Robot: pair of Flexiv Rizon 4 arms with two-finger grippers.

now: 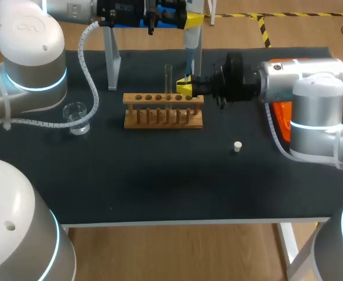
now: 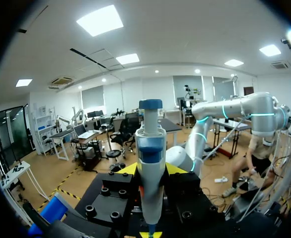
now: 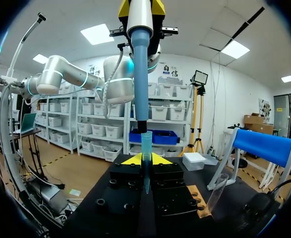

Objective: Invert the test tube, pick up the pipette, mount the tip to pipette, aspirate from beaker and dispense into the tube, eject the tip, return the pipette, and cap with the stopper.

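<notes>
My left gripper [image 1: 189, 22] hangs high over the back of the table, shut on the white-and-blue pipette [image 1: 190, 55], which points straight down. In the left wrist view the pipette [image 2: 150, 163] stands between the yellow fingers [image 2: 128, 169]. Below it, my right gripper [image 1: 185, 89] is shut on a blue pipette tip [image 3: 146, 148], held upright. The pipette's nose [image 3: 141, 99] ends right at the tip's open mouth; whether it is seated I cannot tell. A glass test tube [image 1: 168, 79] stands upright in the wooden rack [image 1: 163, 111], just left of my right gripper.
A glass beaker [image 1: 76, 115] sits at the left of the black table. The small white stopper [image 1: 237, 146] lies right of the rack. A pipette stand [image 1: 112, 58] rises at the back, and an orange box [image 1: 281, 120] sits under my right arm.
</notes>
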